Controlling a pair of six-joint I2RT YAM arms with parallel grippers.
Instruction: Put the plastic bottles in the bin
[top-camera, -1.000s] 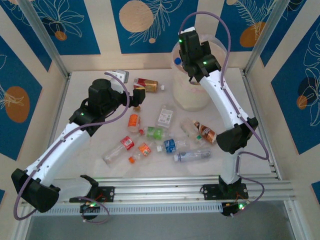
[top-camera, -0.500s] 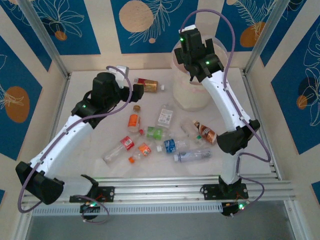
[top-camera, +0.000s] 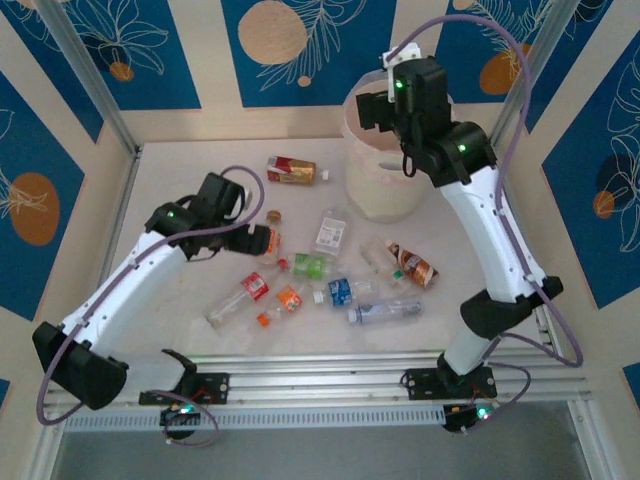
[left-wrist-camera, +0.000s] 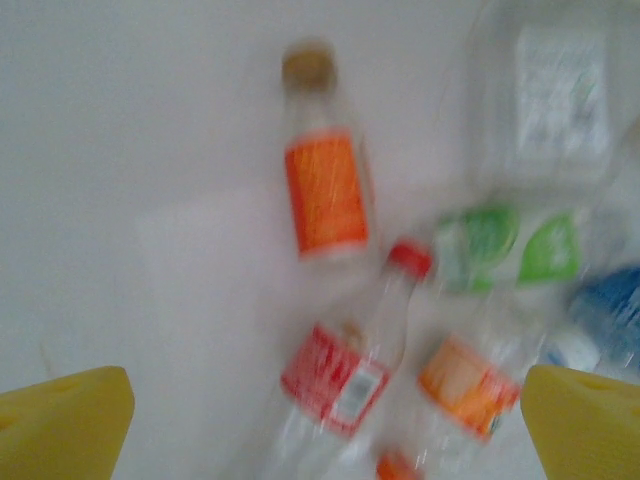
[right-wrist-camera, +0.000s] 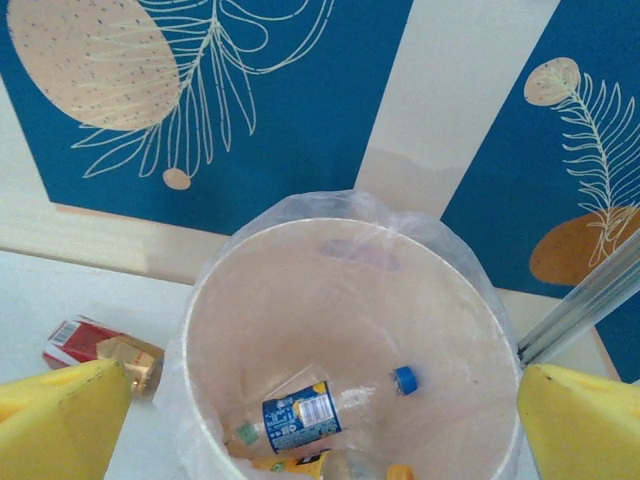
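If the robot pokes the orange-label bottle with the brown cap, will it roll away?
Probably. The brown-capped bottle lies on its side on the smooth table and looks round, so a sideways nudge likely rolls it. It seems clear and empty, so probably light and a bit squashy.

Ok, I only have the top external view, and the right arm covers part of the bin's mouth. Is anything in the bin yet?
Observer: Yes. The right wrist view looks down into the bin, and a blue-labelled bottle with a blue cap lies at the bottom.
Operator: Is the right gripper carrying anything?
Observer: No. Its yellow fingers stand wide apart over the bin's mouth, gripping nothing.
Operator: What is the left gripper facing?
Observer: Its wrist view, blurred, frames a red-labelled bottle with a red cap between its open fingers, an orange-labelled bottle beyond.
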